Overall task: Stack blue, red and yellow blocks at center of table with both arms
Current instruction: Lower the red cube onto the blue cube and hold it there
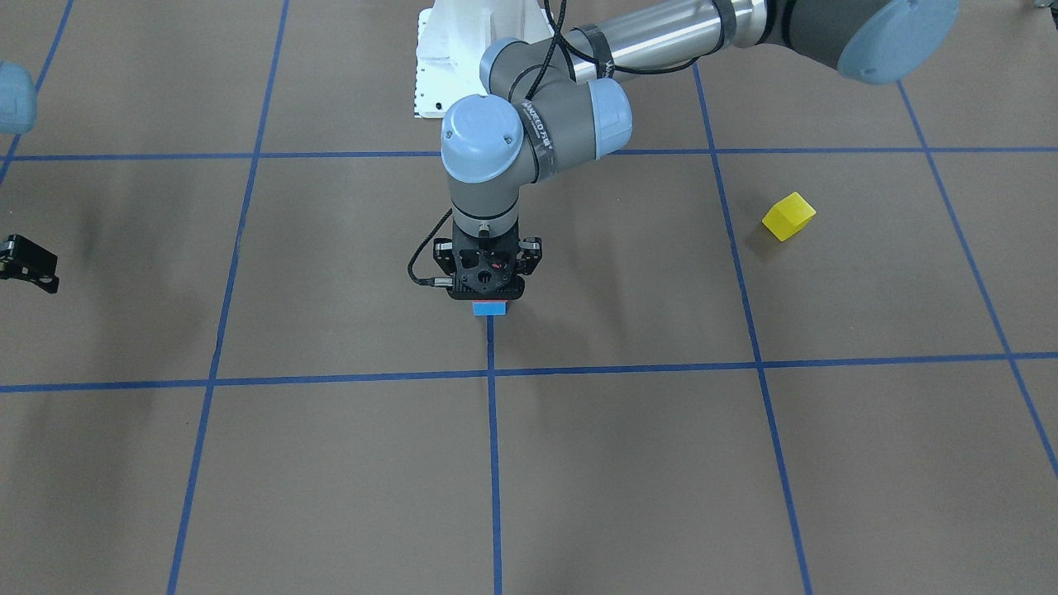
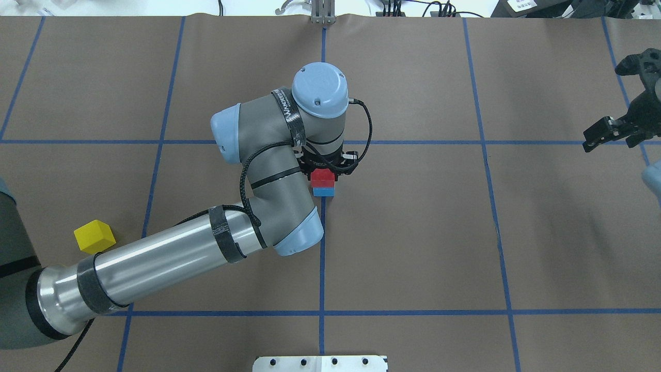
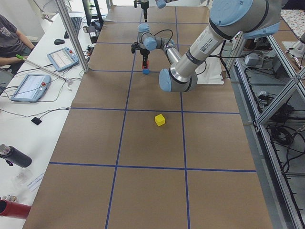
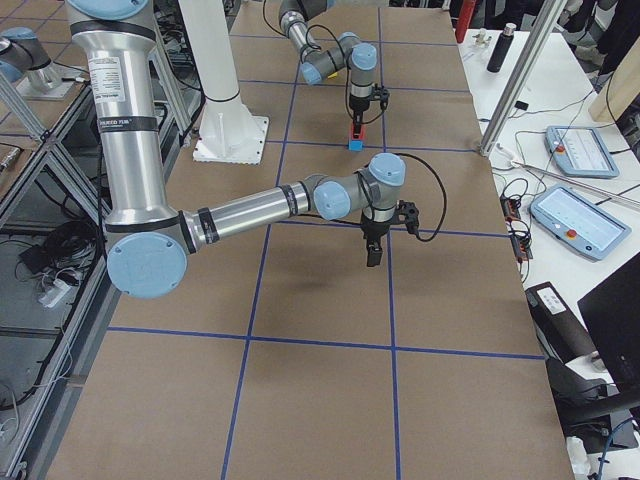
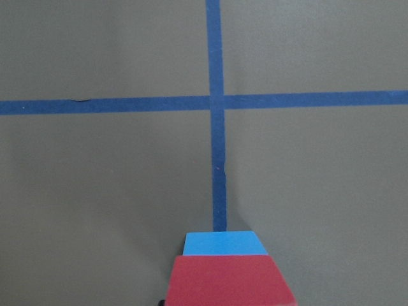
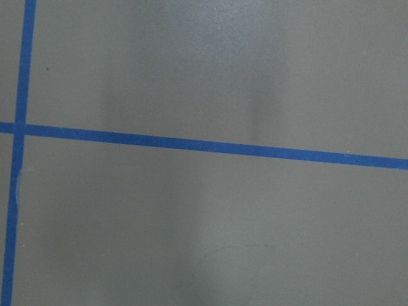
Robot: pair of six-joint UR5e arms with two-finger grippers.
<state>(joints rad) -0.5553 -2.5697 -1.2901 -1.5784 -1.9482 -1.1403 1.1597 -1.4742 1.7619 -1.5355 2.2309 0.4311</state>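
At the middle of the table (image 2: 413, 232) the left claw (image 1: 488, 294) is set round the red block (image 2: 323, 177), clamped or slack cannot be told; the right claw (image 2: 612, 101) is spread apart toward the right edge; red is seated squarely on the blue block (image 2: 324, 191); release, then fetching the matte yellow block (image 2: 94, 236) toward the left edge, is judged due

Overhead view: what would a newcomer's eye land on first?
The left arm reaches to the middle of the table, with the left gripper down over a red block stacked on a blue block. After that, the yellow block lying alone beside that arm, and the right gripper hanging at the right edge.
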